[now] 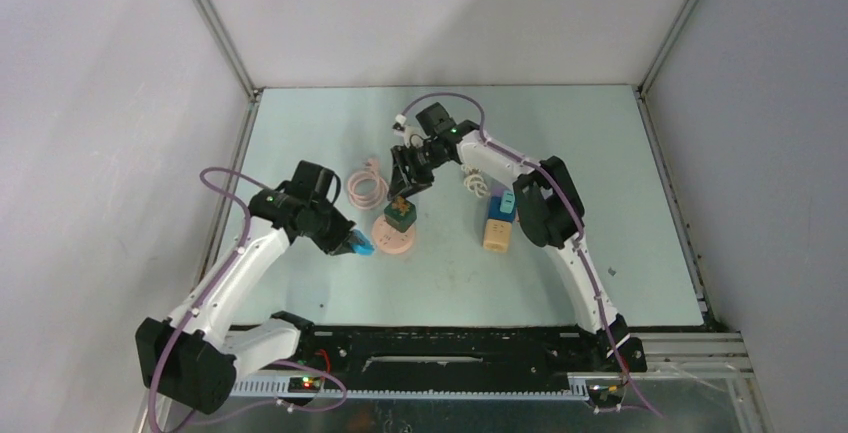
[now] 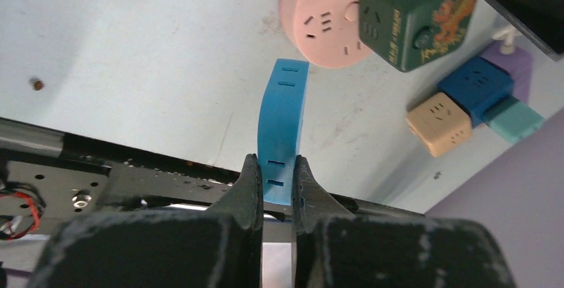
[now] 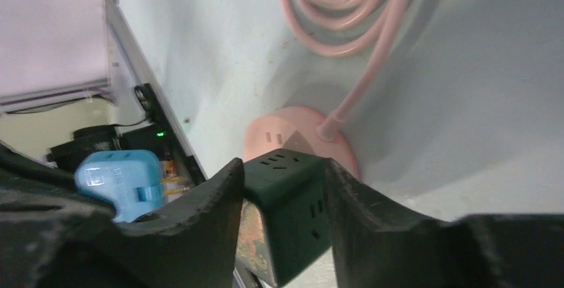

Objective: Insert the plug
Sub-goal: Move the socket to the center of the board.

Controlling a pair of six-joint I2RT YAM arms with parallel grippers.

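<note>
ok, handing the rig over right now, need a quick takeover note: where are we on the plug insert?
Left gripper: shut on the blue plug, whose tip points at the pink round socket base and is close to it.
Right gripper: closed around the green cube adapter, with a finger against each side.
The green cube adapter is over the pink round socket base; I can't tell whether it is seated.
Done: both pieces are grasped.
Left: the blue plug is not in any socket yet. It probably needs to be lined up and pushed in while the right gripper steadies the cube.

L arm (image 1: 238, 275), R arm (image 1: 587, 275): white links, blk joints; purple cable (image 1: 232, 171) along each; blk rough hand fingers (image 2: 247, 191).
</note>
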